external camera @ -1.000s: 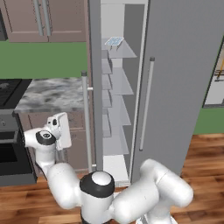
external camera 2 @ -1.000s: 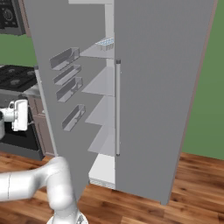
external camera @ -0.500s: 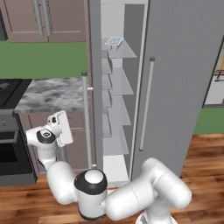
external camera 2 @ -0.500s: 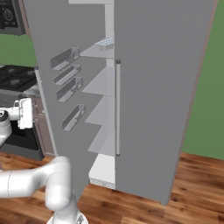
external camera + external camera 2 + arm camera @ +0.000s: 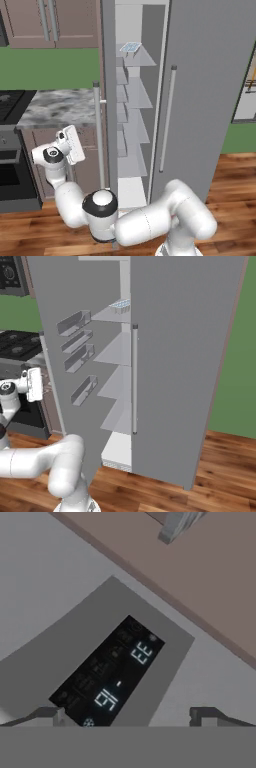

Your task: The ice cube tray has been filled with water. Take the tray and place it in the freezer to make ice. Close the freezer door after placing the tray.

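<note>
the thin white ice cube tray (image 5: 131, 47) with pale blue water (image 5: 120, 304) in its square cells lies flat on the top pale grey shelf of the narrow tall grey freezer (image 5: 136, 115). the narrower grey freezer door (image 5: 75, 356) with its long bar handle (image 5: 97, 135) stands wide open. the white arm's gripper (image 5: 129, 713) is outside that door, its two dark fingertips (image 5: 46, 714) well apart and holding nothing, facing the small black dispenser panel (image 5: 107, 674) up close. a marbled grey worktop (image 5: 57, 107) lies just beyond the door.
</note>
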### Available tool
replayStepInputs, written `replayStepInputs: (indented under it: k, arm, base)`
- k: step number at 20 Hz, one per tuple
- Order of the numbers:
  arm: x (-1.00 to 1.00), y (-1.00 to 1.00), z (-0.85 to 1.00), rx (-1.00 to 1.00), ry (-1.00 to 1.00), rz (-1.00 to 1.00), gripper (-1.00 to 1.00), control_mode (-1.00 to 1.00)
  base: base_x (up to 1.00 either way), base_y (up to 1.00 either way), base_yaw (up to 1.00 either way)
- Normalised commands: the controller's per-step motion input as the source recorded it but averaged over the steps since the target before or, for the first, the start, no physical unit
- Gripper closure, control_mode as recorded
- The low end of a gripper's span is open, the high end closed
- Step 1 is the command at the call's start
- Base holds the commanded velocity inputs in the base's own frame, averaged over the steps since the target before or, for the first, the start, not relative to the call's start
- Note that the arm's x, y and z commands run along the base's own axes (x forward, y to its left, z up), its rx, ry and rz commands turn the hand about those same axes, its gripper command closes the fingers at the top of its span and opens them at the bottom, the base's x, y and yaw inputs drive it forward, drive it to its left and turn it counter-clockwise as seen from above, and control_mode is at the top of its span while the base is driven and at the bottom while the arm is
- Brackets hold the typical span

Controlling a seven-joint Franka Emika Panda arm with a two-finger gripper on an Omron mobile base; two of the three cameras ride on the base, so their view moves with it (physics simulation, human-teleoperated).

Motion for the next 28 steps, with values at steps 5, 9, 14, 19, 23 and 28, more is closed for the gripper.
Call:
replayStepInputs:
  k: [5, 9, 14, 19, 23, 28]
  arm:
    - [0.28, -0.1, -0.04, -0.08, 0.1, -0.04, -1.0, -1.0]
    - [0.11, -0.26, -0.01, -0.06, 0.08, -0.07, -1.0, -1.0]
    - [0.03, -0.37, -0.04, -0.05, 0.06, -0.11, -1.0, -1.0]
    - [0.0, -0.45, -0.07, -0.04, 0.03, -0.14, -1.0, -1.0]
    - [0.0, -0.5, -0.05, -0.04, 0.02, -0.14, -1.0, -1.0]
    - [0.0, -0.52, -0.06, -0.03, 0.0, -0.14, -1.0, -1.0]
  base:
    - [0.0, 0.0, 0.0]
    - [0.0, 0.0, 0.0]
    - [0.0, 0.0, 0.0]
    - [0.0, 0.0, 0.0]
    - [0.0, 0.0, 0.0]
    - [0.0, 0.0, 0.0]
